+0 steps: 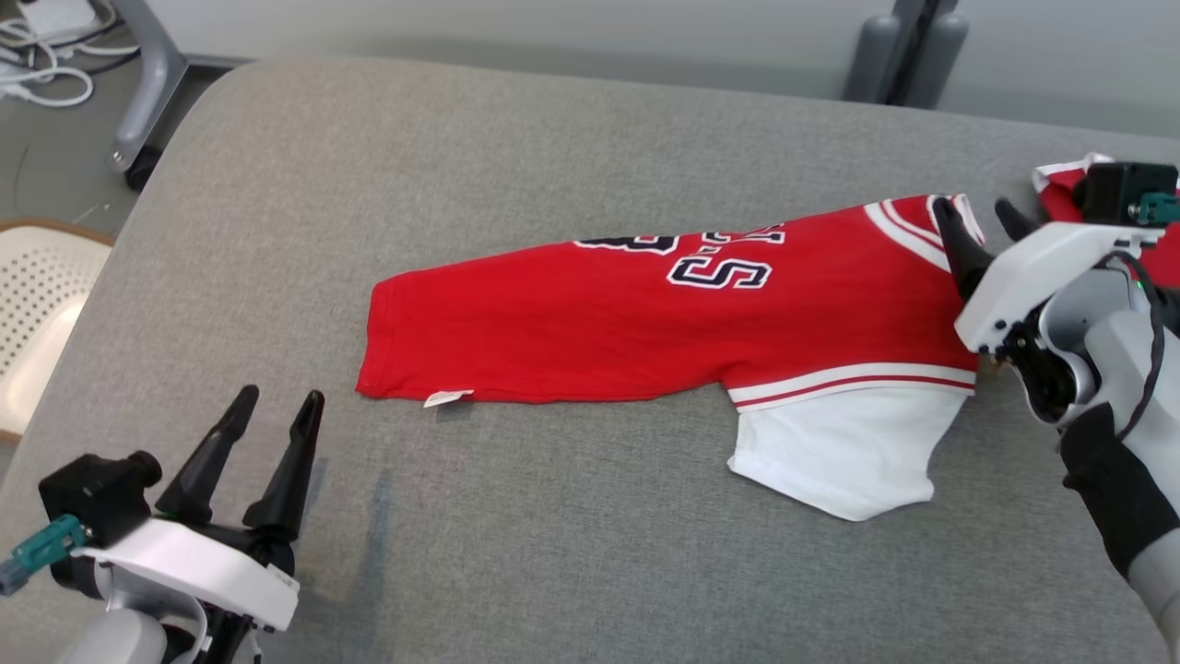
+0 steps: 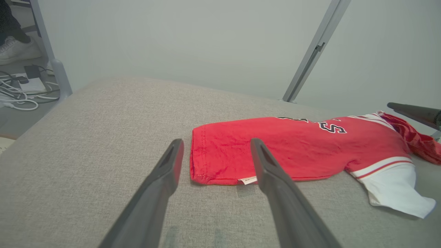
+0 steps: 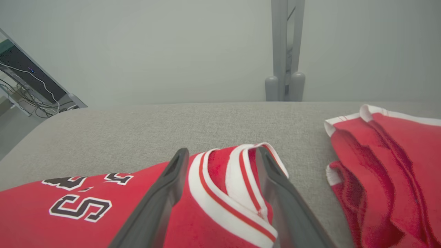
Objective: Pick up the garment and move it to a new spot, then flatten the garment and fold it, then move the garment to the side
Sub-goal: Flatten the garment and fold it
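Item: garment (image 1: pixel 645 323), red jersey-type tee w/ white sleeve (image 1: pixel 839 461), white-red striped collar (image 3: pixel 234 179), dark lettering on chest. Location: laid on grey pad (image 1: pixel 461 166), across pad's middle, body doubled lengthwise into a long strip. The hem (image 1: pixel 378 341) is turned toward pad's left side, the collar toward pad's right side, and the sleeve is spread toward pad's near edge. Handling (judged): thin knit, light, limp. No stiffness is to be relied on, so whatever is lifted at one pt is expected to sag and drag the rest along the pad. Not fragile; not slippery on the woven pad cover, some cling likely. Grip pts recommended: ribbed collar and hem corners, where layers are thicker and can be pinched together. Mid-body is to be avoided, since only the top ply may be caught. Tools: right gripper (image 1: pixel 971 207) is seen at pad's right side, fingers spread apart, astride the collar, fabric lying between them but not pinched; nothing is held. Left gripper (image 1: pixel 283 395) is poised over pad's near-left corner, fingers likewise spread, empty, well apart from the hem, which lies ahead of its fingertips. Also noted: second red heap (image 3: pixel 386 172) w/ white trim at pad's far right, near the collar; whether it belongs to same garment cannot be told.
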Robot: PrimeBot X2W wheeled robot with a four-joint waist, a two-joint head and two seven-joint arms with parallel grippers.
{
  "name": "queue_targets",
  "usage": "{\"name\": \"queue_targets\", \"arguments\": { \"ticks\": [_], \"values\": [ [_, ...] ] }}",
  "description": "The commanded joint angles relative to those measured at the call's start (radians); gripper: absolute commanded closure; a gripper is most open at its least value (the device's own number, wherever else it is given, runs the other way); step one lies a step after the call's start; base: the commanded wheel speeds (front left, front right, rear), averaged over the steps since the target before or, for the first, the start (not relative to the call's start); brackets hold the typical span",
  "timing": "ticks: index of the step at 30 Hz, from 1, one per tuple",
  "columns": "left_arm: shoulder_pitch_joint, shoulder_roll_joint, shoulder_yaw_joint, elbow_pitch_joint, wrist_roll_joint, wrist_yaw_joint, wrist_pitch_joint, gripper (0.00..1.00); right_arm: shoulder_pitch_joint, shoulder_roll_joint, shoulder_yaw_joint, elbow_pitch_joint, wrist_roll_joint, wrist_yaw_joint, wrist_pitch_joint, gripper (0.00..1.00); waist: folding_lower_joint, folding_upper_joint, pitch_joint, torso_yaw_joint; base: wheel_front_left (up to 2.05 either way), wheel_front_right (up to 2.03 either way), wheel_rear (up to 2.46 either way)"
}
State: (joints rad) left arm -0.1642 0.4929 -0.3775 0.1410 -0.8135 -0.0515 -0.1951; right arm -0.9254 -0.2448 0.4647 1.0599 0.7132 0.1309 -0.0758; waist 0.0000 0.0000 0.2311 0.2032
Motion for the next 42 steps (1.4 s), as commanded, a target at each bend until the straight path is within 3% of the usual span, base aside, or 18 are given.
{"name": "queue_targets", "arguments": {
  "ticks": [1, 7, 13, 20, 30, 42],
  "values": [
    [0.014, 0.001, -0.002, 0.002, 0.003, 0.007, -0.001, 0.0, 0.021, -0.015, 0.009, 0.005, 0.024, 0.0, 0.025, 0.0, 0.0, 0.0, -0.023, -0.02, 0.0, 0.0, 0.0],
    [0.043, -0.01, -0.012, -0.007, 0.01, 0.035, 0.002, 0.0, 0.073, -0.075, 0.066, -0.065, 0.071, 0.0, 0.012, 0.0, 0.0, 0.0, -0.084, -0.068, 0.0, 0.0, 0.0],
    [0.087, -0.013, -0.017, -0.033, 0.012, 0.073, 0.006, 0.0, 0.161, -0.117, 0.099, -0.197, 0.12, 0.0, -0.1, 0.0, 0.0, 0.0, -0.153, -0.129, 0.0, 0.0, 0.0],
    [0.129, -0.005, -0.005, -0.056, 0.009, 0.111, 0.0, 0.0, 0.299, -0.123, 0.043, -0.343, 0.09, 0.0, -0.186, 0.0, 0.0, 0.0, -0.203, -0.178, 0.0, 0.0, 0.0],
    [0.174, 0.011, 0.033, -0.07, -0.003, 0.152, -0.019, 0.0, 0.578, -0.003, -0.192, -0.623, -0.09, 0.0, -0.19, 0.0, 0.0, 0.0, -0.24, -0.232, 0.0, 0.0, 0.0],
    [0.235, 0.007, 0.094, -0.102, -0.007, 0.201, -0.05, 0.0, 0.834, 0.143, -0.29, -0.82, -0.268, 0.0, -0.146, 0.0, 0.0, 0.0, -0.247, -0.243, 0.0, 0.0, 0.0]
  ]
}}
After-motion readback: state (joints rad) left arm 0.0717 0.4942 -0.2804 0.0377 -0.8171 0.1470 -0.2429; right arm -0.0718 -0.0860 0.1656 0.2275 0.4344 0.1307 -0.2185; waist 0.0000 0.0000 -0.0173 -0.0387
